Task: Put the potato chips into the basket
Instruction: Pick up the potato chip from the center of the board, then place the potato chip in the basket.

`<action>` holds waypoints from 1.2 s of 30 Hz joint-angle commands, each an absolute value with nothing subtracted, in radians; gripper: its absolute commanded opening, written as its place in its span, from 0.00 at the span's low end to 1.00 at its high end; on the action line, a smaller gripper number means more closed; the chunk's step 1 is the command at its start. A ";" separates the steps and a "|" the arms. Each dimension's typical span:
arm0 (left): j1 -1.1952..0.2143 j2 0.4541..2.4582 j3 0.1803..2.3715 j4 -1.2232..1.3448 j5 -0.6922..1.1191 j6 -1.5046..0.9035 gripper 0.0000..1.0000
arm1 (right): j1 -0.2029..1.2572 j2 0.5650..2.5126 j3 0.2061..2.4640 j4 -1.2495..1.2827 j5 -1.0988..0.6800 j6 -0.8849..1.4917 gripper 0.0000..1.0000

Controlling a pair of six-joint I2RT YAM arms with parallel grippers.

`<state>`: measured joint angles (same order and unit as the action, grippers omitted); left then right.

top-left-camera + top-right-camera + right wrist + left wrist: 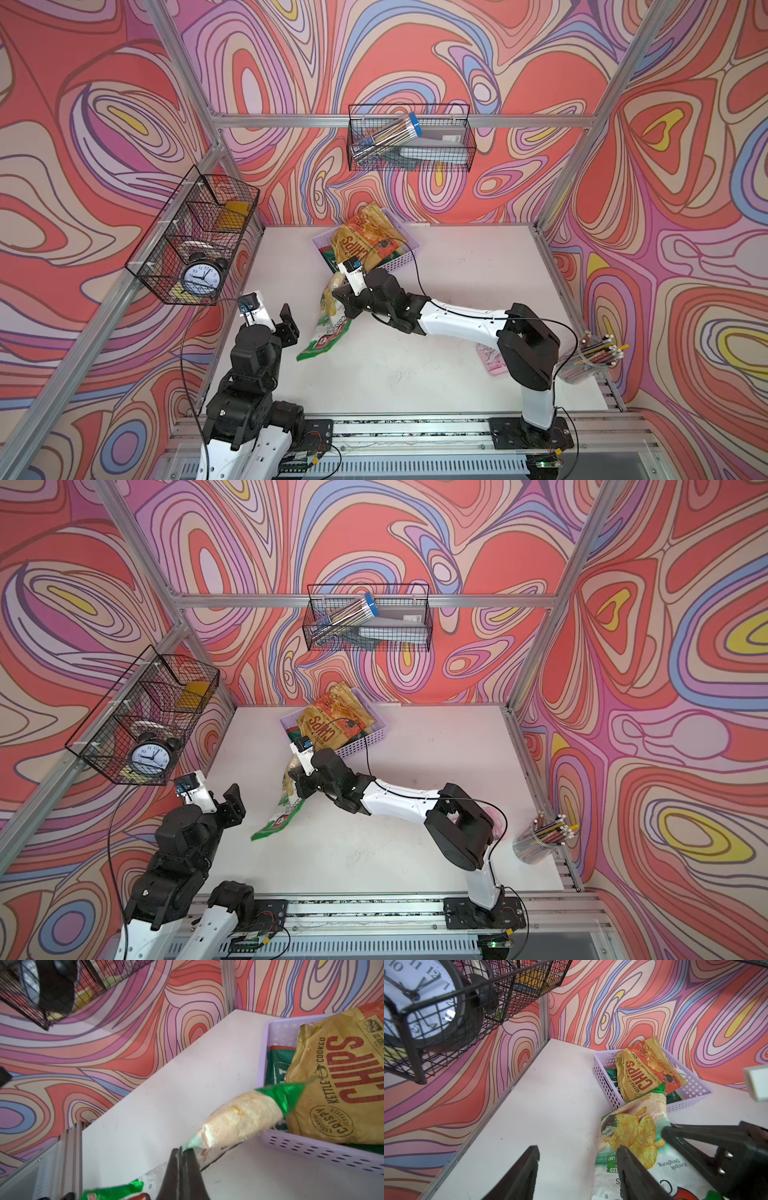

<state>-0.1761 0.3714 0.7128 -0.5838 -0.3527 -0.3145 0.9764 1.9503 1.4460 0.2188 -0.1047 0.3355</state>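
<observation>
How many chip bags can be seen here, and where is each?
3: a yellow bag on a dark green bag in the basket; a green-white bag pinched by the right gripper. More may be hidden underneath.

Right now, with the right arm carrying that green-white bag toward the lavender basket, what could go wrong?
1. The right gripper pinches only the edge of the green-white chips bag; the hanging bag could slip free.
2. The yellow CHIPS bag already sticks up over the lavender basket rim, so the new bag may knock it or slide out.
3. The open left gripper sits near the bag and could snag it.
</observation>
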 commanded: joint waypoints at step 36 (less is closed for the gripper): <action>-0.153 0.276 0.683 -0.522 -0.382 -0.322 0.63 | 0.778 2.465 2.199 0.527 0.403 0.077 0.00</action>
